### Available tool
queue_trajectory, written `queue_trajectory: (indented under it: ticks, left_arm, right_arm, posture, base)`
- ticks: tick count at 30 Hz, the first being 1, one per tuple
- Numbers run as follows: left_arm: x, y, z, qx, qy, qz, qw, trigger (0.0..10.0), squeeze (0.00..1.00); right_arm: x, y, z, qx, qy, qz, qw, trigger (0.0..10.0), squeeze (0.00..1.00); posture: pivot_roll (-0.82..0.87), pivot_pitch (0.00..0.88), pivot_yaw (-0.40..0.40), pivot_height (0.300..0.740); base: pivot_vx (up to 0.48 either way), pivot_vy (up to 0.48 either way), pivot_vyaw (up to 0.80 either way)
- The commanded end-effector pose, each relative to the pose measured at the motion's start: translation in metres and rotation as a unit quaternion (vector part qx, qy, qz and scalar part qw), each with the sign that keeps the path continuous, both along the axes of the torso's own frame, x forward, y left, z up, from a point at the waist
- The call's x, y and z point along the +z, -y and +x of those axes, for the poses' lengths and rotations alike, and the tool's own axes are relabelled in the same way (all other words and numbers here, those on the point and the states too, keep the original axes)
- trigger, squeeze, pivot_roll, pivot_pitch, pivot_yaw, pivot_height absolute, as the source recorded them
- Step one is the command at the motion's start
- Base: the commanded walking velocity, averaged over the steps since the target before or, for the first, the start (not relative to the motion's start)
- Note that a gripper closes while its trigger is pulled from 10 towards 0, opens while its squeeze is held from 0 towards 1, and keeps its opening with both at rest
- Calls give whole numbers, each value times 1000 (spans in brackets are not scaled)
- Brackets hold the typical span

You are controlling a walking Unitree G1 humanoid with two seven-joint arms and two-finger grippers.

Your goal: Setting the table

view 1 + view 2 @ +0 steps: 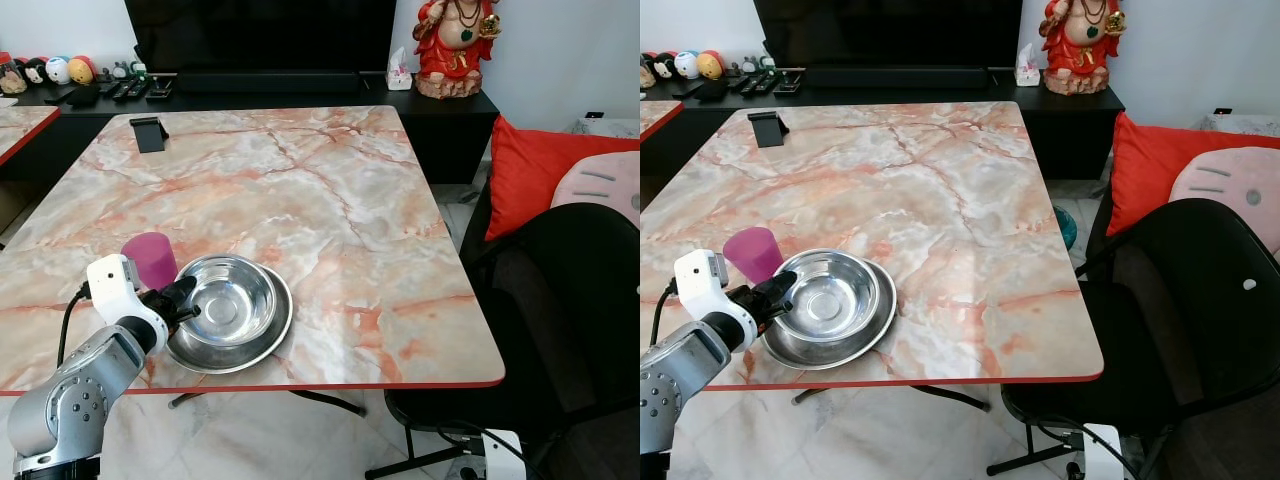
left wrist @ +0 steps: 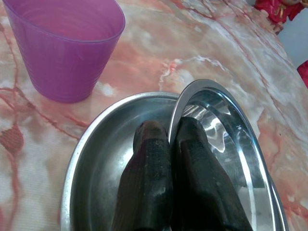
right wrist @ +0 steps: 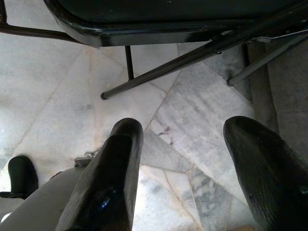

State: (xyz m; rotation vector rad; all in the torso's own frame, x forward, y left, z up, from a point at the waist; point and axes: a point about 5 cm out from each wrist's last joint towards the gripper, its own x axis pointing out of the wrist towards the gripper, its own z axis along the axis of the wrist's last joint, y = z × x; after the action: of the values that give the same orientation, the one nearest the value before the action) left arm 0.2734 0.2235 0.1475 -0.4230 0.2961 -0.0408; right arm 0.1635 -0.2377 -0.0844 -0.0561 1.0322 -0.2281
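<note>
Nearest of all, at the near left corner of the marble table, the left gripper had its two black fingers pressed together on the near-left rim of the steel bowl, one finger outside the wall and one inside, as the left wrist view showed. That bowl was held tilted over a wider steel plate, its gripped edge raised, and the plate rested flat on the table close to its near edge. Just beyond the gripper, on the far-left side of the bowl, stood a purple cup, upright, close to the plate's rim; whether it touched I could not tell.

The relation that mattered was this: the bowl lay to the right of the jaws, its open mouth up, and the grip was on the rim alone, off to one side. By my reckoning any lift or slide would hang the bowl from that one edge, so it would want to tip away to the right unless dragged low. The plate beneath might come along or stay behind.

Farther right, the table ran bare to its red edge, with a small black stand at the far left. Beyond the right edge stood a black chair. The right gripper hung idle over the floor tiles by the chair's legs, fingers spread apart, much the farther of the two from the bowl.
</note>
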Motion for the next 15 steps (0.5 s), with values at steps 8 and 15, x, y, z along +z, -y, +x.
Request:
queue_trajectory:
  ticks: [8,15]
  left_arm:
    - [-4,2,-1,-5,-11,2,1000,10000,0]
    - [-4,1,-1,-2,-11,3,1000,10000,0]
  right_arm:
    - [1,1,1,3,-2,-2,1000,10000,0]
    - [1,1,1,4,-2,-1,1000,10000,0]
  posture:
    - [-29,0,19,740]
    - [-30,0,21,740]
  base:
    - [0,0,0]
    - [0,0,0]
